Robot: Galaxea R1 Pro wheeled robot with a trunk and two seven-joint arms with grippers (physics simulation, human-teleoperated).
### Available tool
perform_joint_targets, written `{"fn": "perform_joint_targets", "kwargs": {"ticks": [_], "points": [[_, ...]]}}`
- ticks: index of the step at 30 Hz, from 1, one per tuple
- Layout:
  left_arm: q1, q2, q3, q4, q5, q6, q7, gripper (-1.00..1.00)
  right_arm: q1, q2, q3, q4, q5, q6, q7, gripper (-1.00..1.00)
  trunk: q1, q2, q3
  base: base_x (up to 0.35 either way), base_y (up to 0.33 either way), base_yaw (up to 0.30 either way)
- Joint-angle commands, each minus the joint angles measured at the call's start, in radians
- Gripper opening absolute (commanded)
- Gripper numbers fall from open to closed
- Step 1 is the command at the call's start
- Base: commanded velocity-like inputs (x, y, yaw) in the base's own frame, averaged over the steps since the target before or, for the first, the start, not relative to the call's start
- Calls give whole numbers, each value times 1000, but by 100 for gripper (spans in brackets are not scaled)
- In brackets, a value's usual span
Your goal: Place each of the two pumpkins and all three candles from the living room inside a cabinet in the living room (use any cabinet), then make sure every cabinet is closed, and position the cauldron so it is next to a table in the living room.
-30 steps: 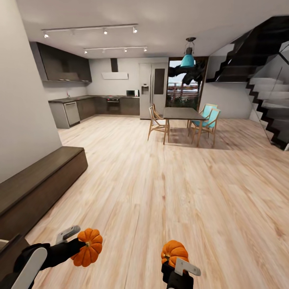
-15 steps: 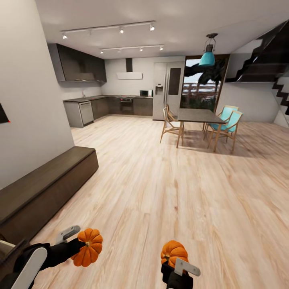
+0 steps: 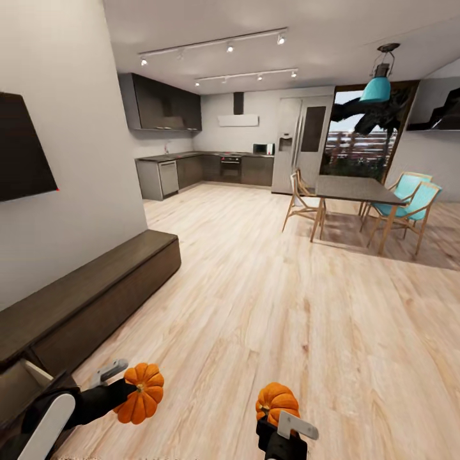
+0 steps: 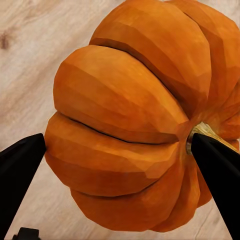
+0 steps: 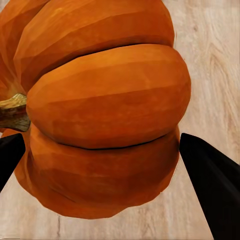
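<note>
On the left, the cabinet (image 3: 96, 300) is seen, one drawer (image 3: 22, 380) open | step judged: carrying | pumpkins pinched in left jaws (image 3: 138, 393) and right jaws (image 3: 277, 402) | next: approach, drop both into drawer.

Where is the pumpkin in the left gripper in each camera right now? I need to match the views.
Head view: the left pumpkin sits low at the picture's left, at the tip of the left gripper, beside the dark cabinet.
Left wrist view: the same pumpkin takes up most of the picture, between the two black fingers.
Right wrist view: not in it; the pumpkin there is the other one.
Shared landmark: the pale wood floor.
</note>
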Motion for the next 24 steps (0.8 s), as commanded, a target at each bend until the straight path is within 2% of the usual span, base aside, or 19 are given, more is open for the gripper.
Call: {"fn": "perform_joint_targets", "kwargs": {"ticks": [1,4,24], "points": [[0,0,0,0,-1,0,0,-100,0,0,0,0,2,1,-3,-100,0,0,0,10,-8,291],[0,0,0,0,-1,0,0,-100,0,1,0,1,1,1,-3,-100,0,0,0,4,-3,291],[0,-1,0,0,-1,3,2,-100,0,1,3,0,2,4,-3,-100,-77,140,63,0,0,291]]}}
